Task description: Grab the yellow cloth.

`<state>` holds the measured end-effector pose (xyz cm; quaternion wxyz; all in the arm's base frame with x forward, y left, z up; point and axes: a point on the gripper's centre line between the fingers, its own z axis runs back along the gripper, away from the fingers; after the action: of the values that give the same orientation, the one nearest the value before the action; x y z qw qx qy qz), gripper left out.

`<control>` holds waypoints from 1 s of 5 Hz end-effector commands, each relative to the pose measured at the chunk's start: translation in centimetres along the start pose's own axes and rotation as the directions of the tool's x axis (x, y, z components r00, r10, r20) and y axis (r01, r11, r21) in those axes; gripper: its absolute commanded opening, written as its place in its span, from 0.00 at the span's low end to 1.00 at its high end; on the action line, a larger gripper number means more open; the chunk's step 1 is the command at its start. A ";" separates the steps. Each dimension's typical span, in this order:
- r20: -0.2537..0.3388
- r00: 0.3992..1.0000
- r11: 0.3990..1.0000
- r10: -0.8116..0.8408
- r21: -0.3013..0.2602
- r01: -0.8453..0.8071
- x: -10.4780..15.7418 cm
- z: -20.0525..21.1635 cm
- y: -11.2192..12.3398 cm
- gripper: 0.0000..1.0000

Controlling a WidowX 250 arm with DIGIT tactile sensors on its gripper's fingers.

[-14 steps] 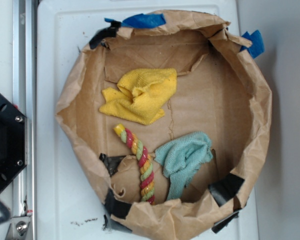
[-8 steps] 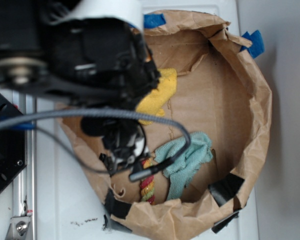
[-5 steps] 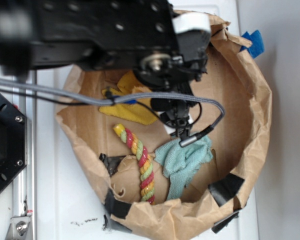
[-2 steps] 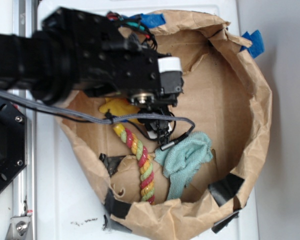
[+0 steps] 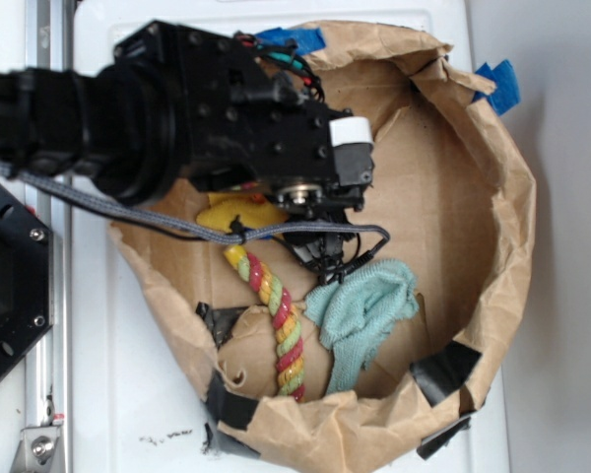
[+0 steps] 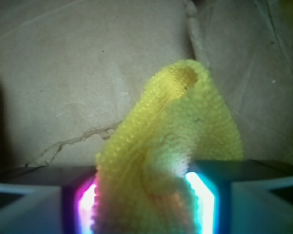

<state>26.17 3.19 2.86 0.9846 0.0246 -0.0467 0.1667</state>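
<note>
We have our fingers [image 6: 144, 204] pinching the yellow cloth [image 6: 171, 156], one on each side of a fold. The cloth sits in the paper bag [image 5: 512, 197], near the rope [image 5: 274, 315] and the teal cloth [image 5: 364, 310]. The grab looks done. We think only lifting is left.

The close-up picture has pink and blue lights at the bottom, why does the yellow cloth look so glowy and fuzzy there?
In the wrist view, the yellow cloth sits between the gripper pads, which glow pink on one side and bluish-white on the other, tinting the fabric; it is so near the lens that its lower part blurs. In the exterior view, lighting is even, and the arm hides most of the cloth.
</note>
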 end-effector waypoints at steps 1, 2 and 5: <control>0.031 0.999 0.999 -0.027 -0.034 0.028 2.9 5.1 0.9 0.00; 0.029 0.997 0.995 -0.068 -0.076 0.070 4.3 10.0 0.3 0.00; 0.072 0.964 0.961 -0.256 -0.092 0.262 1.8 17.2 -1.9 0.00</control>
<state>27.22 0.73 18.81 0.9977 -0.0145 -0.0569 0.0350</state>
